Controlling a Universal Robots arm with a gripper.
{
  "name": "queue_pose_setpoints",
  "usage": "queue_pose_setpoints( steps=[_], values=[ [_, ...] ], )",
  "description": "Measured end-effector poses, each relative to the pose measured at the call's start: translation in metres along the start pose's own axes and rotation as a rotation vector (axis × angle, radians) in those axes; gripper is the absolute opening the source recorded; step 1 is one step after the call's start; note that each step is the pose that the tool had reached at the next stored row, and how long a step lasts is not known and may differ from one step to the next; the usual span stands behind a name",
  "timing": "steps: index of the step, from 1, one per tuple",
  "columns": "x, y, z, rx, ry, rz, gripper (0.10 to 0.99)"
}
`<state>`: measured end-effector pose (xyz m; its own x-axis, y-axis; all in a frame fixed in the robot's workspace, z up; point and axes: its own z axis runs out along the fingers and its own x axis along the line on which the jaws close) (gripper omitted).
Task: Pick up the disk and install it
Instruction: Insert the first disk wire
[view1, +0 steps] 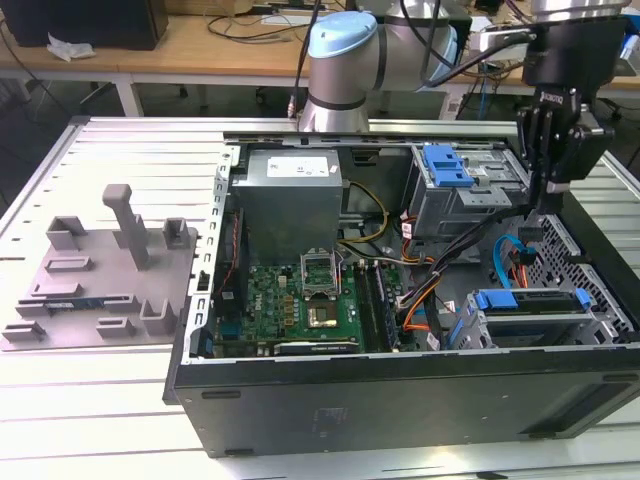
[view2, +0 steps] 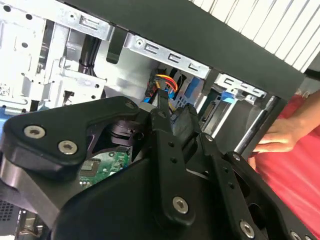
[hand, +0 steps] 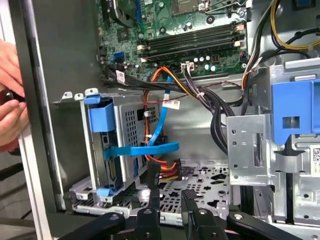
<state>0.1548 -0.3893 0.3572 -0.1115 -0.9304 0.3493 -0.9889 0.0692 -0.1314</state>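
Note:
The disk (view1: 530, 301), silver with a blue bracket along its edge, sits in the drive cage at the front corner of the open computer case on the exterior view's right. In the first wrist view its blue bracket (hand: 101, 118) shows at the cage's end, with a blue cable draped across the cage. My black gripper (view1: 540, 200) hangs above the case behind that cage, over the perforated case wall. Its fingers stand a little apart with nothing between them, so the gripper (hand: 171, 199) is open and apart from the disk. The second wrist view shows the gripper (view2: 175, 112) over the cables.
A grey power supply (view1: 290, 195) and the green motherboard (view1: 300, 305) fill the case's other half. A blue latch (view1: 445, 165) tops the upper bay. A person's hands are outside the case wall beside the cage. A grey fixture (view1: 100, 270) lies on the table.

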Motion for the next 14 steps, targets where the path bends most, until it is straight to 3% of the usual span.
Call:
queue_pose_setpoints(
  steps=[1, 3, 4, 6, 7, 11, 14],
  values=[
    [-0.0004, 0.0006, 0.0012, -0.002, 0.0019, 0.006, 0.314],
    [-0.0009, 0.0022, 0.0026, -0.004, 0.0155, 0.013, 0.314],
    [-0.0008, 0.0027, 0.0027, -0.003, 0.0268, 0.014, 0.314],
    [-0.0008, 0.0048, 0.003, 0.0, 0.0665, 0.014, 0.314],
    [-0.0008, 0.0053, 0.0033, 0.001, 0.0757, 0.014, 0.314],
    [-0.0029, 0.0087, 0.0091, -0.004, 0.0891, 0.028, 0.314],
    [-0.0043, 0.0102, 0.0125, -0.012, 0.1183, 0.051, 0.314]
  ],
)
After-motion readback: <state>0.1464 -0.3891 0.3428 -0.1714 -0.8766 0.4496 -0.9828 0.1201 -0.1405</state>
